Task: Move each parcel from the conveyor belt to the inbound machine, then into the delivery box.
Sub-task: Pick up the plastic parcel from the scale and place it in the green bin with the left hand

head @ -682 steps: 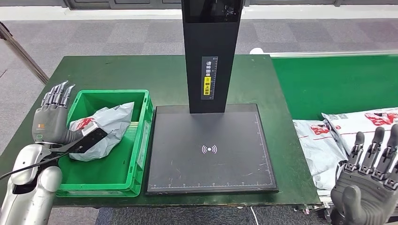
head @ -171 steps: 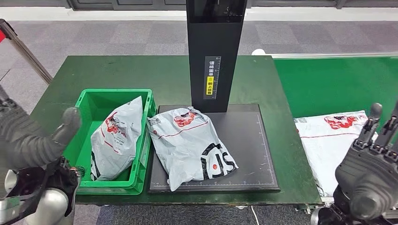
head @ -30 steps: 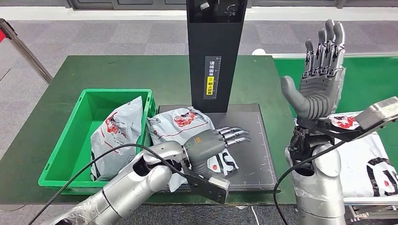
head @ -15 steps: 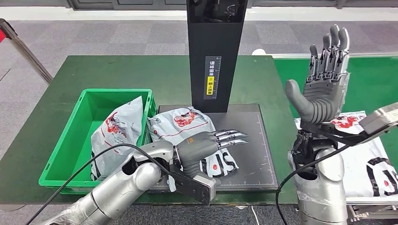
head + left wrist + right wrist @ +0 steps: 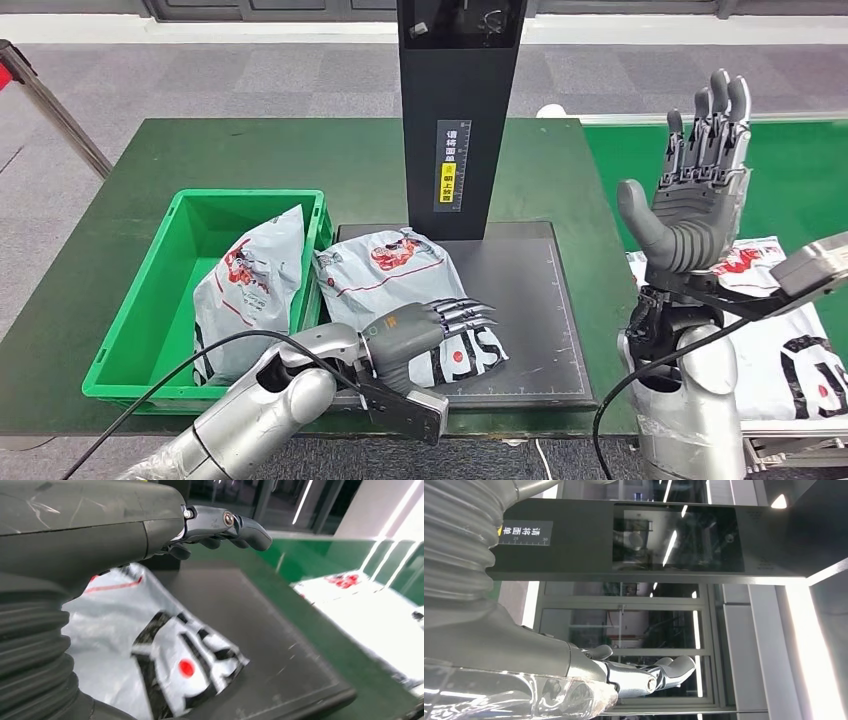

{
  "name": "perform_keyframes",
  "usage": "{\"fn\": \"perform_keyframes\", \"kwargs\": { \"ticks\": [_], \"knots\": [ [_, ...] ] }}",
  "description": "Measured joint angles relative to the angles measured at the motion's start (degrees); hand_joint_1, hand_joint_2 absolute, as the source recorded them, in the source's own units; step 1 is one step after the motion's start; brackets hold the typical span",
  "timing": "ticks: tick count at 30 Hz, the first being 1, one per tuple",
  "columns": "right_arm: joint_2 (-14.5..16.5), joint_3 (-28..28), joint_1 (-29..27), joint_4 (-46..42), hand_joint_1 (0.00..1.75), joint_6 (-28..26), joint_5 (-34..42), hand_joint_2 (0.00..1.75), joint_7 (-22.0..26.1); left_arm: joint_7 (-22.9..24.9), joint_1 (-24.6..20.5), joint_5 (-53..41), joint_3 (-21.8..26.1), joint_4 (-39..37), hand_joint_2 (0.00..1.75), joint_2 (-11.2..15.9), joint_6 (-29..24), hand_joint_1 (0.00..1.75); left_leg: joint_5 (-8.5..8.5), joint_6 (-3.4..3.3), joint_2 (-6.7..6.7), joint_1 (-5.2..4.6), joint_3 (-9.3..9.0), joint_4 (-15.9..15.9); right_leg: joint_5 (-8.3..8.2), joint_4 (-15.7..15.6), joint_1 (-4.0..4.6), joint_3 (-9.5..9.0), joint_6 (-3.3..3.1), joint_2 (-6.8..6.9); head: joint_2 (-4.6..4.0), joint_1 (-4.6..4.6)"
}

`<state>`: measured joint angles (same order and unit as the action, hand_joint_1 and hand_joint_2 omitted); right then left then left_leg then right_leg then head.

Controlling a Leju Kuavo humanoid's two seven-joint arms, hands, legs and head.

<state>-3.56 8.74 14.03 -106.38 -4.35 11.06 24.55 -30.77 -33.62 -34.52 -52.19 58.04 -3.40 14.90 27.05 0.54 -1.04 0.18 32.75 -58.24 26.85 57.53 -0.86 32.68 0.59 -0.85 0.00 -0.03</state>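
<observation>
left robot hand over parcel | scanner plate right half bare

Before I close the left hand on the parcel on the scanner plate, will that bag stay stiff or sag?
Likely floppy: the parcel is a creased plastic mailer lying slumped on the scanner plate. Probably light, as it looks thin and soft. The glossy film may slip under the left hand, so grip a fold.

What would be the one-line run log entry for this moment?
left hand: open, over parcel on scanner | right hand: open, raised | green bin: one parcel | conveyor: parcel waiting
</observation>
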Motion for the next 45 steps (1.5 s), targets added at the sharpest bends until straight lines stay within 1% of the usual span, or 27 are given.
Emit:
{"fn": "perform_keyframes", "kwargs": {
  "ticks": [9, 18, 25, 29, 35, 45],
  "knots": [
    [-0.8, 0.0, 0.2, 0.5, 0.00, -0.9, 0.5, 1.75, -0.2, -1.4, 0.1, 0.1, -1.5, -7.4, 1.75, -0.4, -1.3, 0.00, 0.00, 0.00, -0.01, 0.00, 0.00, 0.0, 0.00, 0.0, 0.00, 0.00, 0.00, 0.00, 0.00, -0.01],
    [-0.8, 0.0, 0.2, 1.1, 0.00, -0.8, 0.5, 1.75, -0.1, -2.2, 0.1, 0.3, -1.6, -11.1, 1.75, -1.3, -2.8, 0.00, 0.00, 0.00, -0.01, 0.00, 0.01, 0.0, 0.00, 0.0, 0.00, 0.00, 0.00, 0.00, 0.00, 0.00],
    [-1.2, 0.0, 0.3, 2.0, 0.00, -0.6, 0.9, 1.75, 0.1, 0.3, -0.4, -3.0, -1.6, -12.8, 1.75, -1.9, -8.4, 0.00, 0.00, 0.00, -0.01, 0.00, 0.01, 0.0, -0.01, 0.0, 0.00, -0.01, 0.00, 0.01, 0.00, 0.00],
    [-1.3, 0.0, 0.6, 2.3, 0.00, -0.6, 0.9, 1.75, 0.1, 1.7, -0.7, -5.3, -1.6, -13.5, 1.75, -2.1, -10.5, 0.00, 0.00, 0.00, -0.01, 0.00, 0.01, 0.0, 0.00, 0.0, 0.00, 0.00, 0.00, 0.01, 0.00, 0.00],
    [-1.5, 0.0, 1.1, 2.6, 0.00, -0.5, 1.0, 1.75, 0.0, 2.6, -1.1, -7.1, -1.5, -14.4, 1.75, -2.1, -11.9, 0.00, 0.00, 0.00, -0.02, 0.00, 0.01, 0.0, 0.00, 0.0, 0.00, -0.01, 0.00, 0.01, 0.00, 0.00],
    [-1.6, 0.0, 1.3, 2.8, 0.00, -0.4, 1.0, 1.75, 0.0, 2.7, -1.4, -7.4, -1.2, -15.5, 1.75, -2.1, -12.2, 0.00, 0.00, 0.00, -0.02, 0.00, 0.01, 0.0, 0.00, 0.0, 0.00, -0.01, 0.00, 0.01, 0.00, 0.00]
  ]
}}
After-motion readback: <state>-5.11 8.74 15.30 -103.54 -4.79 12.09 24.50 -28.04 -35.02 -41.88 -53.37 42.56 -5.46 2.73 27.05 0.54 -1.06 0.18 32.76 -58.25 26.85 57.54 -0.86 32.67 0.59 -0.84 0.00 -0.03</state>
